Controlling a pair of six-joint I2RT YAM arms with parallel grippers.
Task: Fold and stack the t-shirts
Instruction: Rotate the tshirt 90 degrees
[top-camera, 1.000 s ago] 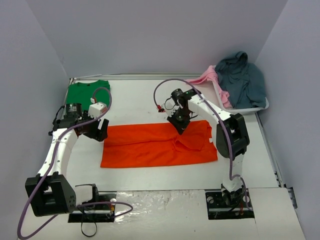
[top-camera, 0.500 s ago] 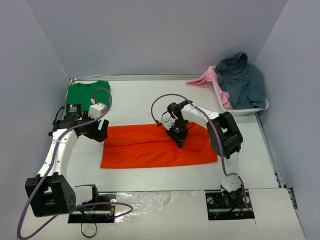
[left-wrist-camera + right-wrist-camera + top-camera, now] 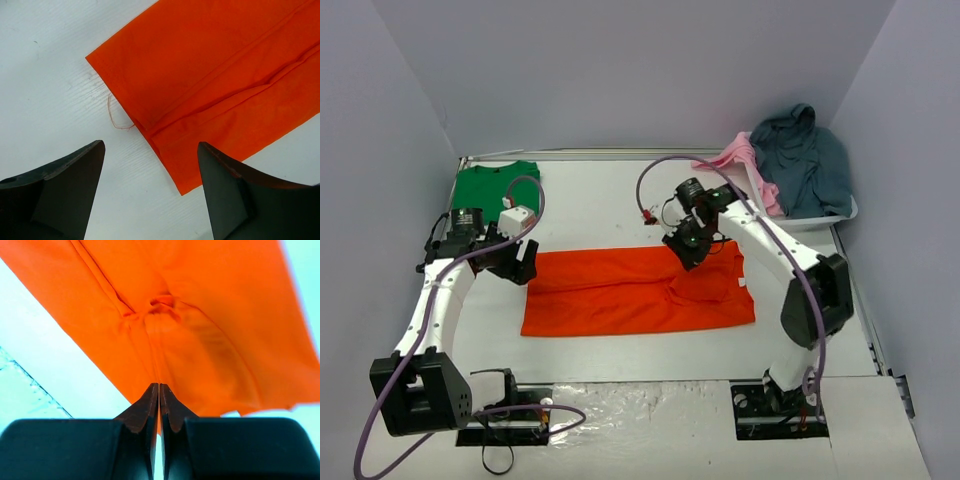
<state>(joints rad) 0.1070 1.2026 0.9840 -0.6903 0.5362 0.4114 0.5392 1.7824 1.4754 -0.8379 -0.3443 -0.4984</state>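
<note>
While left jaws gape beside the orange t-shirt [image 3: 620, 295], right jaws (over it) are closed.

The left arm [image 3: 440, 290] is covering part of the green shirt [image 3: 490, 185]. The orange shirt [image 3: 215, 75] is running off both wrist views. The right fingers [image 3: 142, 412] are hiding any pinched cloth.
</note>
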